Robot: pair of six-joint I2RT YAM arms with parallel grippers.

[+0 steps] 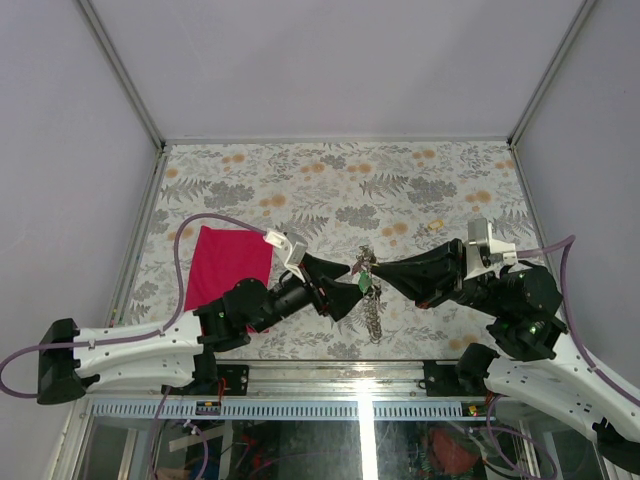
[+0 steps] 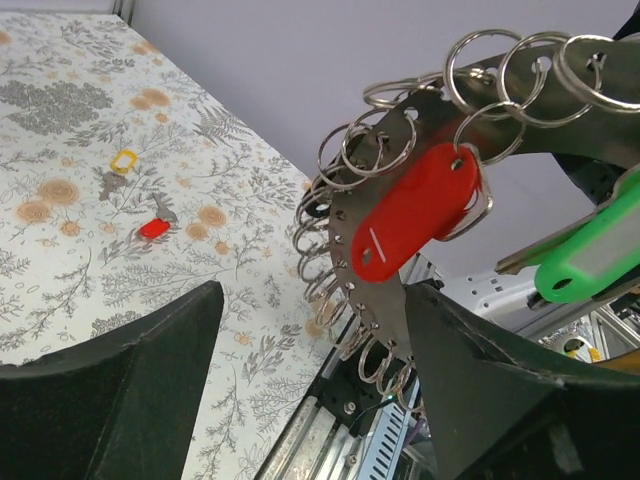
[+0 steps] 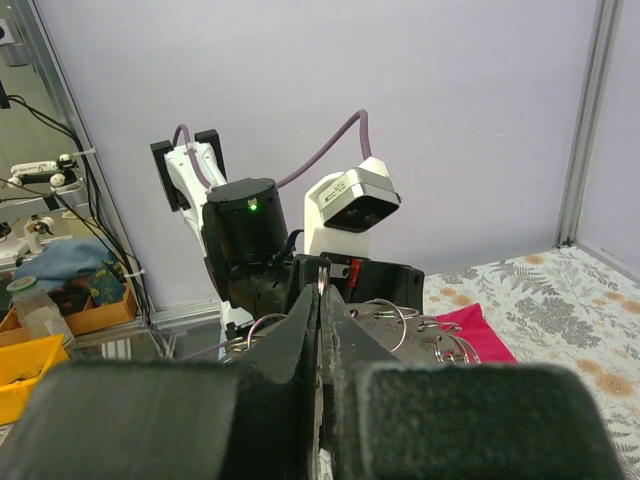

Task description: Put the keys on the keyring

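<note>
The keyring (image 1: 372, 305) is a curved metal plate (image 2: 400, 135) with many split rings, held up in the air between both arms. A red-headed key tag (image 2: 420, 205) and a green one (image 2: 590, 250) hang on its rings. My right gripper (image 1: 378, 270) is shut on one ring at its top, seen edge-on in the right wrist view (image 3: 322, 275). My left gripper (image 1: 350, 280) is open, its fingers wide apart just short of the plate. A yellow key tag (image 2: 124, 160) and a small red one (image 2: 153, 228) lie loose on the table.
A magenta cloth (image 1: 230, 265) lies on the flowered table (image 1: 330, 190) at the left, under the left arm; it also shows in the right wrist view (image 3: 470, 330). The table's metal front rail (image 1: 330, 405) runs below the hanging rings.
</note>
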